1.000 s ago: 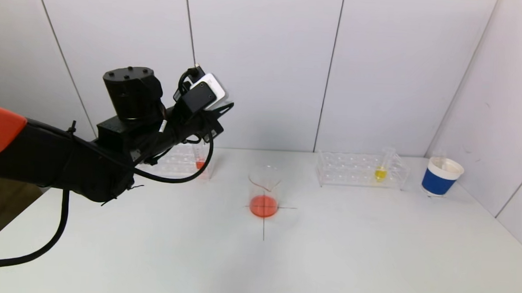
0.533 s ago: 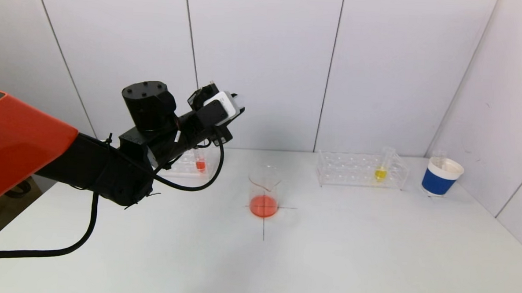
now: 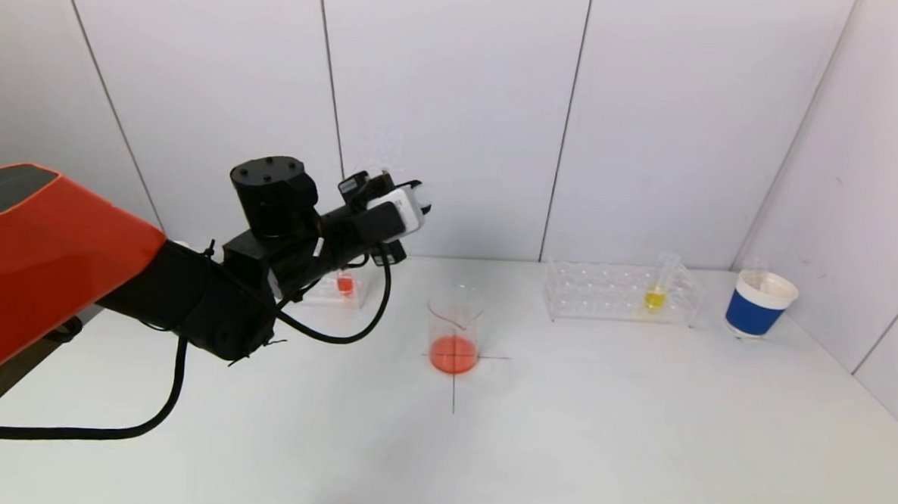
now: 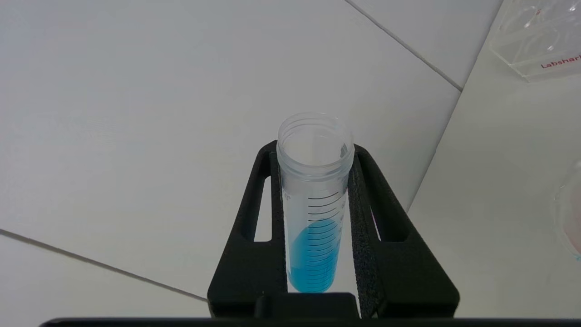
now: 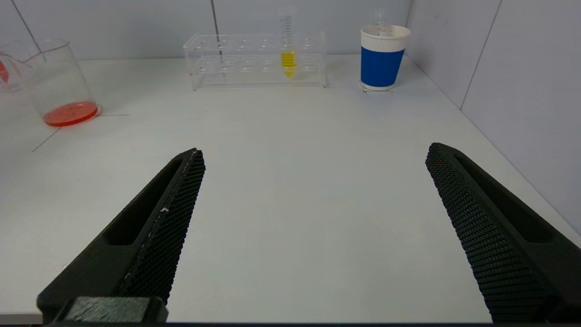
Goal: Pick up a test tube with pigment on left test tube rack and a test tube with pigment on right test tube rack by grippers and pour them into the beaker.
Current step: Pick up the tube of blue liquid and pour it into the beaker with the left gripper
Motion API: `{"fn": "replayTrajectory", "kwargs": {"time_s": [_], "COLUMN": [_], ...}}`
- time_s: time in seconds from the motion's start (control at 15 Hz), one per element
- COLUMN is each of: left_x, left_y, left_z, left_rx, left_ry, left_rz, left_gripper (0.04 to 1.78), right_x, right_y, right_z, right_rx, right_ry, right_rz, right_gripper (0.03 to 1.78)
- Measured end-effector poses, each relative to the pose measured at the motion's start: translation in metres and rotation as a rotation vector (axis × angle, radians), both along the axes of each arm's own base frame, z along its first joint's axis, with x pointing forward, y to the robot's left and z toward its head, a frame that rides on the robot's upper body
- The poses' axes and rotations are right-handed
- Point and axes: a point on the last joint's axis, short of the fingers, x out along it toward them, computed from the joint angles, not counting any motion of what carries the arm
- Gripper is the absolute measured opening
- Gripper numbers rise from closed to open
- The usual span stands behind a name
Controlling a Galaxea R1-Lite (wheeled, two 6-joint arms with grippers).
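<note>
Currently my left tool (image 4: 315, 227) pinches a test tube (image 4: 314, 204) between its two textured black pads, raised above the counter (image 3: 562, 439) toward its left rear, short of the beaker (image 3: 455, 328).

Handling: the tube is clear, thin-walled and cylindrical, with printed graduations, a threaded open mouth and a rounded tip holding blue pigment. I judge it light and stiff, but smooth enough to slip. The pads grip near the top, above most of the liquid and below the threads; that hold should keep the mouth free for pouring.

The beaker stands at the counter's centre on a drawn cross, transparent, spouted, with red liquid at the bottom. It is likely easy to tip.

The right rack (image 3: 620, 292), clear plastic, sits at the right rear and carries a tube with yellow pigment (image 3: 655, 297). My right tool (image 5: 313, 213) is spread wide and empty, raised over the counter's near edge.
</note>
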Motion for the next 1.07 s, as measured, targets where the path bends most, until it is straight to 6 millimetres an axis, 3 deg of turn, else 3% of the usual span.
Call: {"fn": "replayTrajectory", "kwargs": {"time_s": [0.47, 1.07], "left_x": [-0.002, 0.001], "left_y": [-0.015, -0.017], "left_z": [-0.015, -0.034], "left_rx": [0.078, 0.149], "left_ry": [-0.047, -0.134], "left_rz": [-0.055, -0.075], "left_gripper": [0.42, 0.42], "right_x": [0.000, 0.000], "right_y": [0.000, 0.000], "right_z": [0.000, 0.000], "right_rx": [0.000, 0.000], "right_ry": [0.000, 0.001], "right_rz": [0.000, 0.000], "right_gripper": [1.77, 1.77]}}
